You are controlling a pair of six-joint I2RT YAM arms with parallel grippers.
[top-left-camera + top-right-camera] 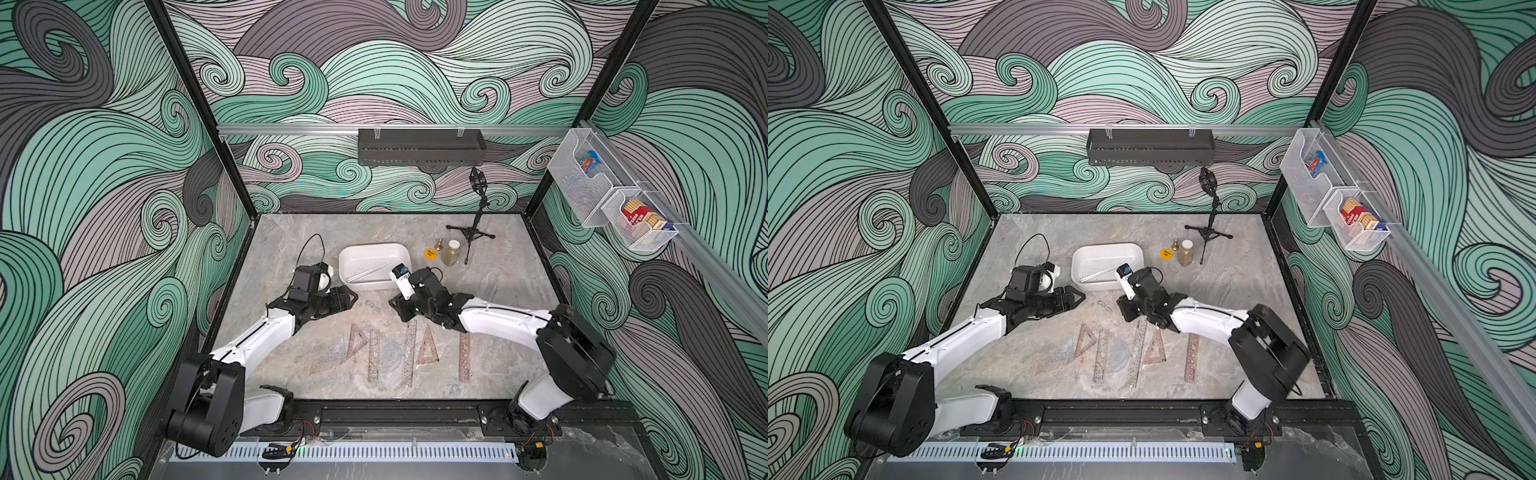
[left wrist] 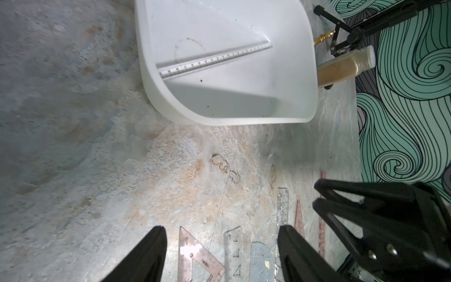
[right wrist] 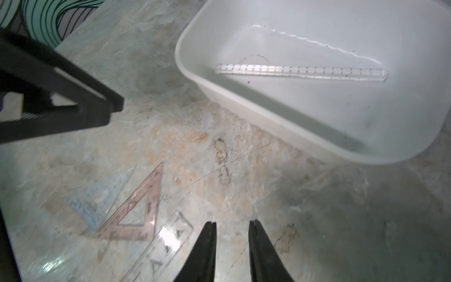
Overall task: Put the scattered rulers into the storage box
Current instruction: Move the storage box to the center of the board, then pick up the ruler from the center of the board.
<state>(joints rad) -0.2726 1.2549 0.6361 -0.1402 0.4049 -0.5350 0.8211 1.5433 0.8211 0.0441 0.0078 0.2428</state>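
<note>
Left gripper (image 2: 221,228) hangs over the middle of the bench (image 1: 498,291), its jaws wide and empty. Facing it, the right gripper (image 3: 232,222) has its jaws narrowly apart and holds nothing. One clear ruler (image 1: 372,272) lies slantwise inside the storage box (image 1: 365,286), its left end towards the near edge. The other rulers (image 1: 409,353) lie flat in a row near the front edge.
</note>
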